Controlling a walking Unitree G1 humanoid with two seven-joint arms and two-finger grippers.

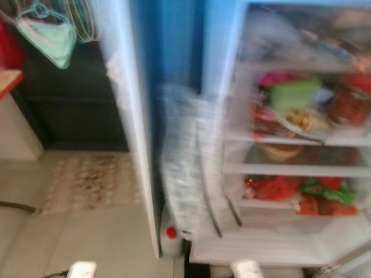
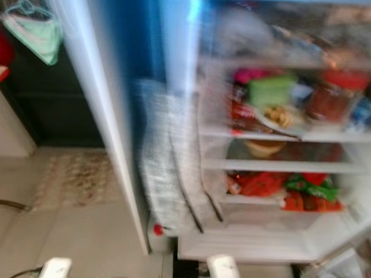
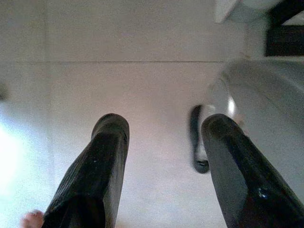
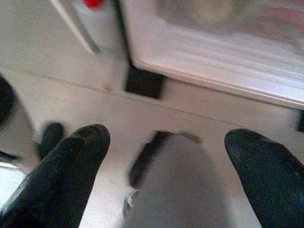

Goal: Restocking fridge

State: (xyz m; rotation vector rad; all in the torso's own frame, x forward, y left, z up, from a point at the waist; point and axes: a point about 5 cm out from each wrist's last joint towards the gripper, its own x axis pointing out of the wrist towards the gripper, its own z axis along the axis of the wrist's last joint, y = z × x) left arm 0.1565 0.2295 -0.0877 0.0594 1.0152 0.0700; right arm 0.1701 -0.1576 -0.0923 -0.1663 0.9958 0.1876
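The two head views look forward and down from standing height at an open fridge [image 1: 299, 139], close enough that its shelves span the right half of each picture; both are blurred. They share nearly the whole scene: the fridge's side at the middle, the tiled floor [image 1: 72, 233], and a patterned mat [image 1: 91, 180] to the left. The right eye view sits slightly to the side, so everything lies further left in it.

The left wrist view points straight down between its open fingers [image 3: 95, 175] at pale floor tiles. The right wrist view looks down past its spread fingers [image 4: 61, 175] at the floor just before the fridge base [image 4: 213, 52], near it.
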